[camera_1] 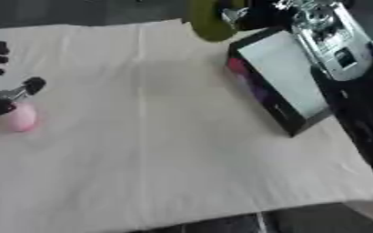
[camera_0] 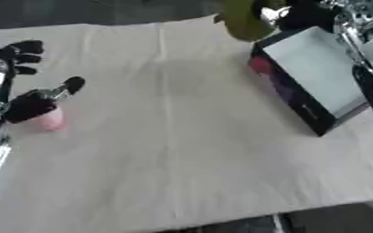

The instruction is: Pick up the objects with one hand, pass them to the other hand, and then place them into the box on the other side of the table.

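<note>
A small pink object (camera_0: 52, 122) lies on the beige cloth at the far left. My left hand (camera_0: 27, 105) hovers right over it, open, with the fingers (camera_0: 21, 51) and the thumb pointing right; its palm hides part of the pink thing. At the far right stands a black box (camera_0: 291, 94) with a pale inside and pink print on its side. Beyond the box's far end an olive-green object (camera_1: 209, 19) is held off the table, with my right hand (camera_0: 275, 13) shut on it. My right arm runs down the right edge.
The beige cloth (camera_0: 166, 150) covers the table, creased down the middle. Its front edge (camera_0: 221, 220) runs along the bottom, with dark floor beyond. My right forearm (camera_1: 333, 41) hangs over the box's right side.
</note>
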